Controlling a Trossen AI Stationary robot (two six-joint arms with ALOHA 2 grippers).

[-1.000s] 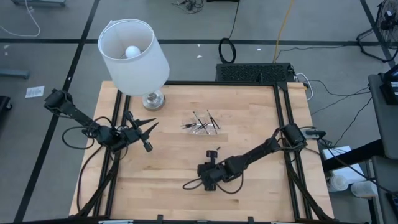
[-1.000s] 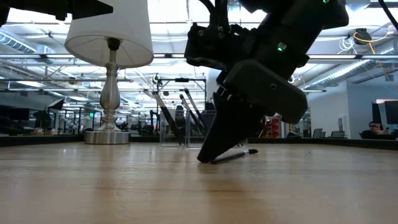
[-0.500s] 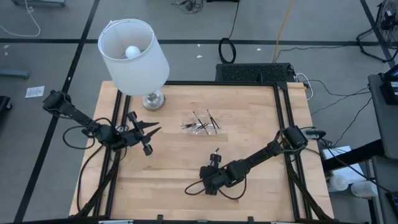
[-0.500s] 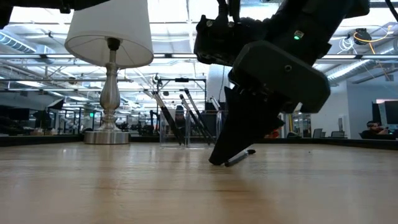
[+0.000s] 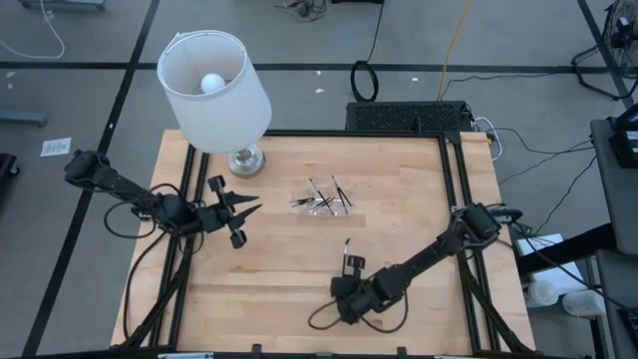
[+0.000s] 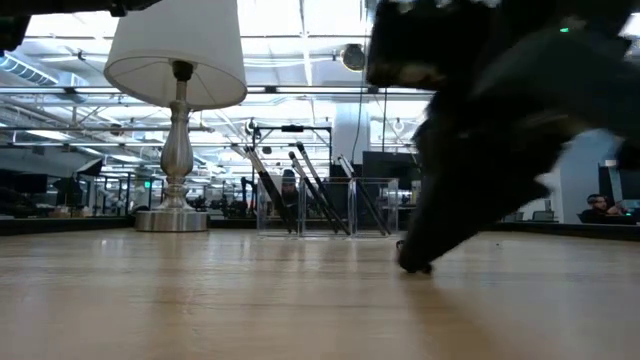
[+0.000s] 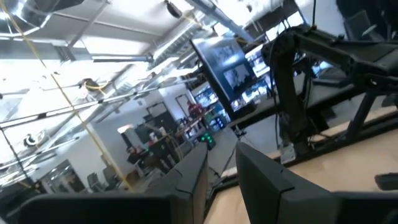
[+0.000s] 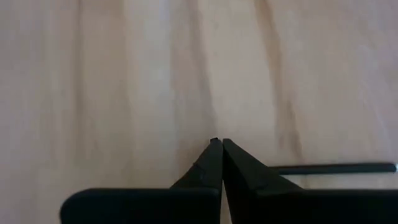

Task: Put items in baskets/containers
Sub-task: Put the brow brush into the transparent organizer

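Overhead, ceiling lights [image 6: 300, 25] above wooden table [image 5: 399, 214].

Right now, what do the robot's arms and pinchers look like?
Both arms are thin, dark and jointed, with black cables looping off them. The left gripper and right gripper each have two black fingers tapering to sharp points, like beaks. A small green light glows on the right arm.

Two slim dark jointed arms trail black cables, each ending in a black, pointed two-fingered claw.
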